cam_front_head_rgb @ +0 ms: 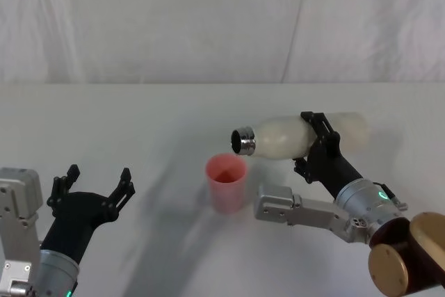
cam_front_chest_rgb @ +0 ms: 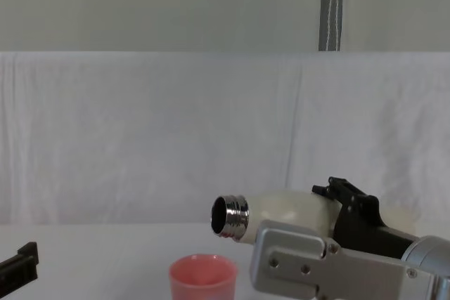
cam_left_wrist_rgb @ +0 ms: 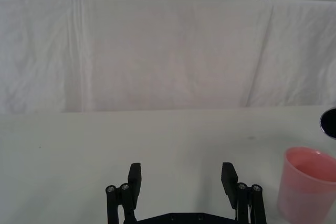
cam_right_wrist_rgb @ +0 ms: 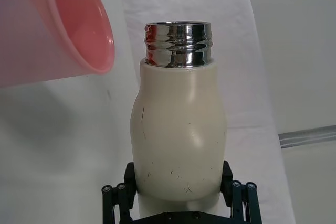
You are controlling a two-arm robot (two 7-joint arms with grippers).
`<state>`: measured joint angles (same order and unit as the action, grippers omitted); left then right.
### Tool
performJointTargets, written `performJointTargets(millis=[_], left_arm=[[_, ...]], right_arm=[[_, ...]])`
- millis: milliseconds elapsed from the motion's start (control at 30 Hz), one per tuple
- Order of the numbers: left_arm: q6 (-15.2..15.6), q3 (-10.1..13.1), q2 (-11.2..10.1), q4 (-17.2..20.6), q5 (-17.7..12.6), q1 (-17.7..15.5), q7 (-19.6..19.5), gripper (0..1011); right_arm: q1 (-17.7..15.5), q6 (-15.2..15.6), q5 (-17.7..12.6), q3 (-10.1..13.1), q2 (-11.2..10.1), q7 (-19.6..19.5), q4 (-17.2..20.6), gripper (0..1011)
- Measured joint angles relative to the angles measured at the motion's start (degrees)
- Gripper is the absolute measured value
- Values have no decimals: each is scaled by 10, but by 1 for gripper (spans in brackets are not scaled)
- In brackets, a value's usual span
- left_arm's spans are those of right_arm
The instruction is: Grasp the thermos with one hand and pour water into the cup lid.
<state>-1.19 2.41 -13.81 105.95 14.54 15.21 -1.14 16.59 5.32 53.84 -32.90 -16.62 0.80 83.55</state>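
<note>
The left gripper (cam_front_head_rgb: pixel 97 184) waits spread wide, well left of the cup lid (cam_front_head_rgb: pixel 226 183). The right gripper (cam_front_head_rgb: pixel 316 145) clamps the thermos (cam_front_head_rgb: pixel 306 135), tipped nearly level, its neck just above the cup lid's far right rim. Grasp done; no water visible yet.

— How's the light on my side?

— Bright and even, soft from above. My left end effector (cam_front_head_rgb: pixel 97 187) throws a faint, blurred shadow across the white counter (cam_front_head_rgb: pixel 139 116), and the cup lid (cam_front_head_rgb: pixel 226 183) casts a pale one beside it.

— Any glare?

— Sharp highlights on the thermos (cam_right_wrist_rgb: pixel 178 135) steel neck in my right wrist view. There the cup lid (cam_right_wrist_rgb: pixel 58 30) looms close and soft, slightly out of focus.
</note>
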Motion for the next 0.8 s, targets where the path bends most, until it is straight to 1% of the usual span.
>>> performJointTargets(millis=[333,633,800], left_arm=[[0,0,0,0,0,0,0,1001],[0,0,0,0,0,0,0,1001],[0,0,0,0,0,0,0,1001]], right_arm=[[1,2,17,-8,-3,-4,0,951],[4,14,45,-21,-7,-8,0,951],[6,18,55,-25,-8,-10,0,951]])
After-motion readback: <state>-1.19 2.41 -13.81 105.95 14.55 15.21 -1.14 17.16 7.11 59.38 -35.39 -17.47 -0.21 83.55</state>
